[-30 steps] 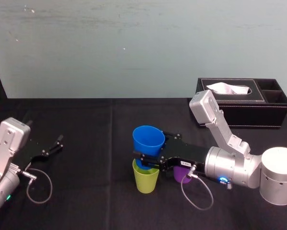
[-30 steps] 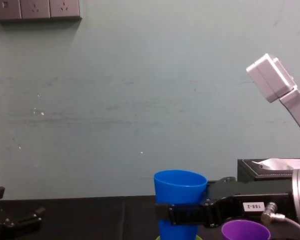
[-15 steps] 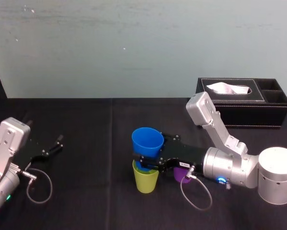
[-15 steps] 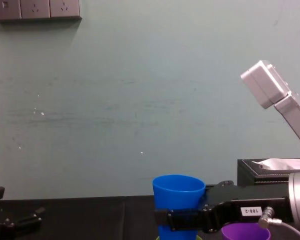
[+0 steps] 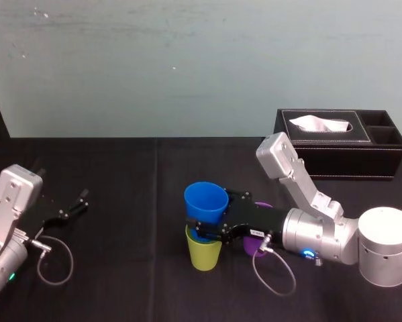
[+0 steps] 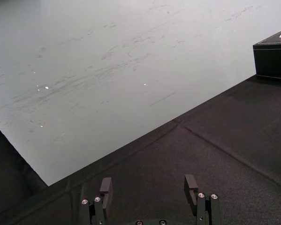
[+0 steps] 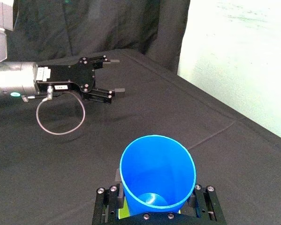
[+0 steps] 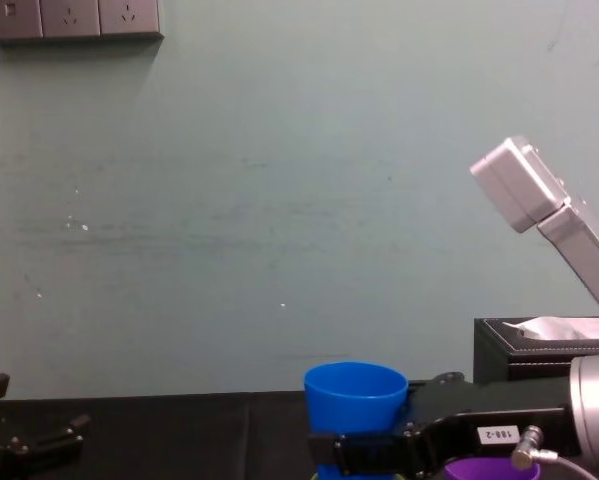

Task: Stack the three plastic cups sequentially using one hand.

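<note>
My right gripper [image 5: 205, 226] is shut on the blue cup [image 5: 205, 202], holding it upright with its base dipping into the yellow-green cup [image 5: 204, 251] that stands on the black table. The right wrist view looks down into the blue cup [image 7: 157, 174], a finger on either side of it and a sliver of yellow-green cup [image 7: 122, 213] below. In the chest view the blue cup [image 8: 355, 394] sits in the right gripper [image 8: 357, 454] with the purple cup [image 8: 490, 469] just to its right. The purple cup [image 5: 254, 243] stands behind the gripper's body, mostly hidden. My left gripper [image 5: 81, 200] rests open at the table's left.
A black tissue box [image 5: 340, 143] stands at the back right of the table. A grey cable loop [image 5: 56, 261] lies by the left arm. The black cloth [image 5: 133, 188] between the left gripper and the cups is bare.
The right gripper has lowered the blue cup, so its base now sits inside the yellow-green cup's mouth. The left arm has not moved.
</note>
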Controlling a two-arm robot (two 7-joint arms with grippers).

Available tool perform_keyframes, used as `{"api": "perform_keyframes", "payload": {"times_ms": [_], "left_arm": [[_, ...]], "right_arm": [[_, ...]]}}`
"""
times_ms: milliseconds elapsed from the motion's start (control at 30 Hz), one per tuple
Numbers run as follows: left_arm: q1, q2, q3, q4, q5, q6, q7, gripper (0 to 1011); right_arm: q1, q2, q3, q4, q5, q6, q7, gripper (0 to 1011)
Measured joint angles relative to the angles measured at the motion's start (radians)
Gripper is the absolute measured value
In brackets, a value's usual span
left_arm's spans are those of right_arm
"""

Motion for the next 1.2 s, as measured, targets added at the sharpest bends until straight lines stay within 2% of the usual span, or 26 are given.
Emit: {"api": "perform_keyframes", "payload": {"times_ms": [600,967,1200], "left_arm": [[0.000,0.000,0.000,0.000,0.000,0.000,0.000,1000],[0.000,0.000,0.000,0.000,0.000,0.000,0.000,1000],[0.000,0.000,0.000,0.000,0.000,0.000,0.000,1000]], "right_arm": [[0.008,-0.017,-0.008,0.037,-0.016,-0.004,0.009,729],[0.007,-0.016,-0.007,0.036,-0.016,-0.004,0.008,729],[0.006,-0.016,-0.007,0.034,-0.015,-0.004,0.008,880]]}}
